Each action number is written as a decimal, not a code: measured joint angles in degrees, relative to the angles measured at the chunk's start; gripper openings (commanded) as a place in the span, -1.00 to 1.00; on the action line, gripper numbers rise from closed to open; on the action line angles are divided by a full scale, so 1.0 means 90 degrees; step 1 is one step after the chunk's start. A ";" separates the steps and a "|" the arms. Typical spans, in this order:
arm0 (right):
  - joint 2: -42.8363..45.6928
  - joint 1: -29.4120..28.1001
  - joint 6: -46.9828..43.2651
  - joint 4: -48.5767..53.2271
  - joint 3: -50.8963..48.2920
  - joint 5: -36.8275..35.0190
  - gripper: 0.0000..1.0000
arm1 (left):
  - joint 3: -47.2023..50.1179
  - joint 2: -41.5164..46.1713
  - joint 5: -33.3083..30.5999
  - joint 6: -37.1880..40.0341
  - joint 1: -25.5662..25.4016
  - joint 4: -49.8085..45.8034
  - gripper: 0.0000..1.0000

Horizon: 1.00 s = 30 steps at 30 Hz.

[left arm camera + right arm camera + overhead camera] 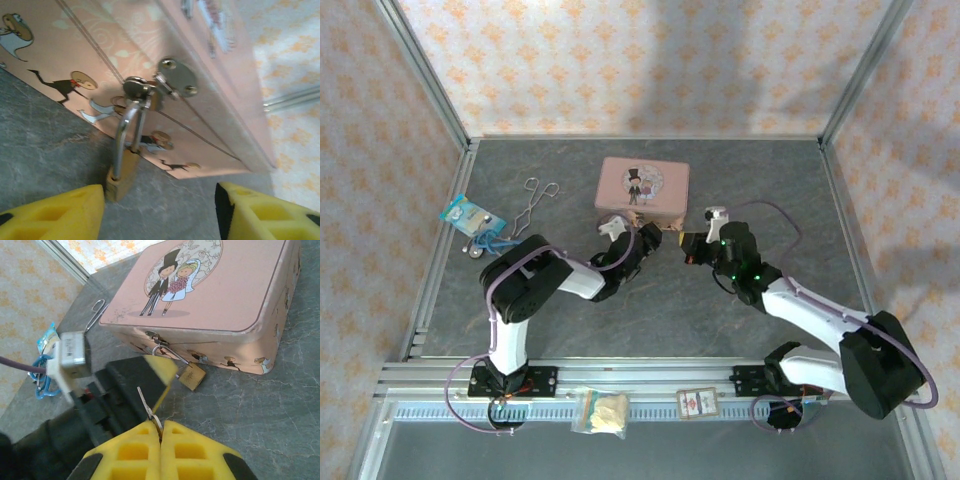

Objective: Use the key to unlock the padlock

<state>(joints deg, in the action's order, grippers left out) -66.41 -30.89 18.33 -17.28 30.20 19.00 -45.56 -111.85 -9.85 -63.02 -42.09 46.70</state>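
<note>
The small brass padlock (pixel 121 175) lies on the grey table, its silver shackle looped through the hasp (pixel 150 90) on the front of the pink tin (pixel 150 40). My left gripper (pixel 160 212) is open, and the padlock sits just ahead of its left fingertip. In the right wrist view the padlock (pixel 192 376) rests against the tin (pixel 210 290). My right gripper (pixel 161 432) is shut on the thin silver key (pixel 145 405), whose blade points up and away, short of the padlock. From above, both grippers (pixel 638 243) (pixel 690 245) face the padlock (pixel 670 231).
Silver wire tongs (pixel 541 192) lie left of the tin. A blue packet (pixel 468 213) and a blue ring bundle (pixel 485 243) sit at the far left. On the front rail are a plastic bag (pixel 602 412) and a small card (pixel 698 402). Patterned walls enclose the table.
</note>
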 measured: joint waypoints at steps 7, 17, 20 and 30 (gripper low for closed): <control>0.0262 0.0000 0.0000 -0.0002 -0.0005 -0.0005 -1.00 | -0.0651 -0.0469 -0.0449 0.0109 -0.0041 -0.0471 0.00; 0.0316 0.0036 0.0107 -0.0012 -0.0323 -0.0017 -1.00 | -0.1260 -0.0984 -0.0556 0.0423 0.0073 -0.0648 -0.67; 0.0311 0.0036 0.0192 -0.0053 -0.0391 -0.0012 -1.00 | -0.1219 -0.0974 -0.0262 0.0566 0.0202 -0.0544 -0.75; -0.0770 0.0036 0.0731 -0.0675 -0.0432 0.0058 -1.00 | -0.0226 0.0185 0.0850 0.1712 0.0398 -0.1200 -0.69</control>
<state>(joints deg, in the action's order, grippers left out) -73.34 -30.57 24.91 -23.35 26.30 19.53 -47.59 -110.19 -2.20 -47.62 -38.50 35.90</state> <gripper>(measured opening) 0.045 0.138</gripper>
